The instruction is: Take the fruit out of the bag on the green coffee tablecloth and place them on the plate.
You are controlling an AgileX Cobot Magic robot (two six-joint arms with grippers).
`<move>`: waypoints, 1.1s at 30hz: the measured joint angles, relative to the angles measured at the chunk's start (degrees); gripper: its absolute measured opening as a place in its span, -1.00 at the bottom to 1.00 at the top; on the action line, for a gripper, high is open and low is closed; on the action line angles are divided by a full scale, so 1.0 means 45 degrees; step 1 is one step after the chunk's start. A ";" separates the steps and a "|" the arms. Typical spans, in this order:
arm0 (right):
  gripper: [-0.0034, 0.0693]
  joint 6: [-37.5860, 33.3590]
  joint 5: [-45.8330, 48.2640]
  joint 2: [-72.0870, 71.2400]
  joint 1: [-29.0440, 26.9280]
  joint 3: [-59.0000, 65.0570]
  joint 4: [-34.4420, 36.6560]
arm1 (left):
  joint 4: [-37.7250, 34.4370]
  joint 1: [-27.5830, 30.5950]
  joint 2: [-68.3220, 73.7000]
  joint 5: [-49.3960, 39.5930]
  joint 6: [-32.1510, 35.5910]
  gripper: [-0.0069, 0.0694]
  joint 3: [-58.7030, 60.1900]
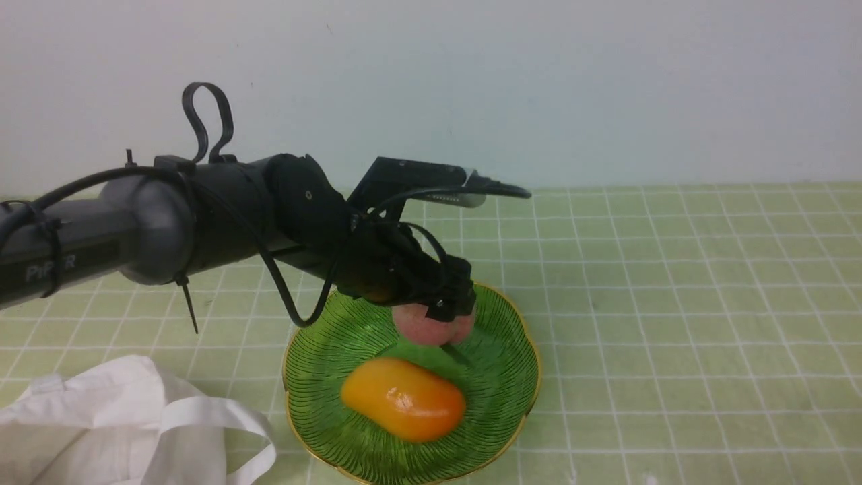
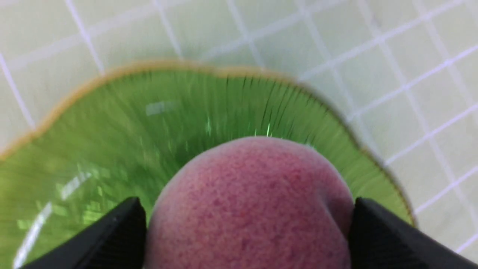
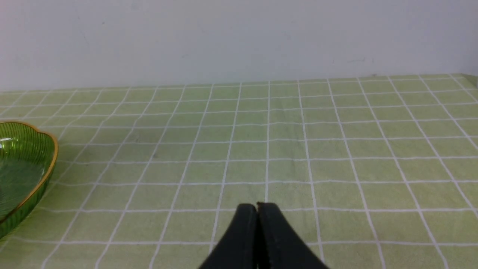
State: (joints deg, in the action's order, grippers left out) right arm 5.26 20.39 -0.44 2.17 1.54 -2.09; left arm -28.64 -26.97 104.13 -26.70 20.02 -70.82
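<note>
Bag (image 1: 101, 424) lies slumped near-left of the plate (image 1: 310, 377), just beside its rim, strap loop flopped toward it. It looks flat and limp, so I judge nothing bulky is left inside, though its inside is not visible.

Mango (image 1: 403, 399) lies on its side on the plate's near half, resting in the dish.

Peach (image 1: 424, 327) sits on the plate's far half, just behind the mango, with a small gap between them. So the task's fruit is in the plate, out of the bag.

Left tool (image 1: 448, 308) hangs right over the peach, reaching in from the plate's left and angled down. Jaws are spread wide, and the fingers (image 2: 112, 239) flank the peach on both sides. Touching or a hair apart, can't tell from the blurred wrist view. I judge this as a release: the peach was lowered onto the free far half so it would not hit the mango. The likely next move is a straight lift, since a sideways drag could roll the peach off the shallow rim.

Right tool (image 3: 257, 209) is parked low over the cloth (image 1: 673, 303), well right of the plate, fingers pressed together with nothing between them. It is idle and clear of the left arm's work.

The cloth covers the desk past the plate to the wall.
</note>
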 joint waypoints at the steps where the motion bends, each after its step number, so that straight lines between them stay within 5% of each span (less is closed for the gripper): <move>1: -0.95 0.0000 0.0000 0.0000 0.0000 0.0000 0.0000 | 0.0000 0.0000 0.0000 -0.0027 0.0000 0.98 -0.0135; 11: -0.95 0.0000 0.0000 0.0000 0.0000 0.0000 0.0000 | 0.0878 0.0000 0.0000 -0.3676 -0.0071 0.97 -0.0295; 26: -0.95 0.0000 0.0000 0.0000 0.0000 0.0000 0.0000 | 0.2687 0.0000 0.0000 -0.5466 -0.1222 0.94 -0.2450; 29: -0.95 0.0000 0.0000 0.0000 0.0000 0.0000 0.0000 | 0.2863 0.0000 0.0000 -0.6911 -0.1310 0.66 -0.3543; 33: -0.95 0.0000 0.0000 0.0000 0.0000 0.0000 0.0000 | 0.3723 0.0000 0.0000 -0.9149 -0.1429 -0.11 -0.5180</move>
State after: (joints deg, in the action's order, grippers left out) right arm 5.26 20.39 -0.44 2.17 1.54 -2.09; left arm -11.89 -26.97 104.13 -67.87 13.59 -94.13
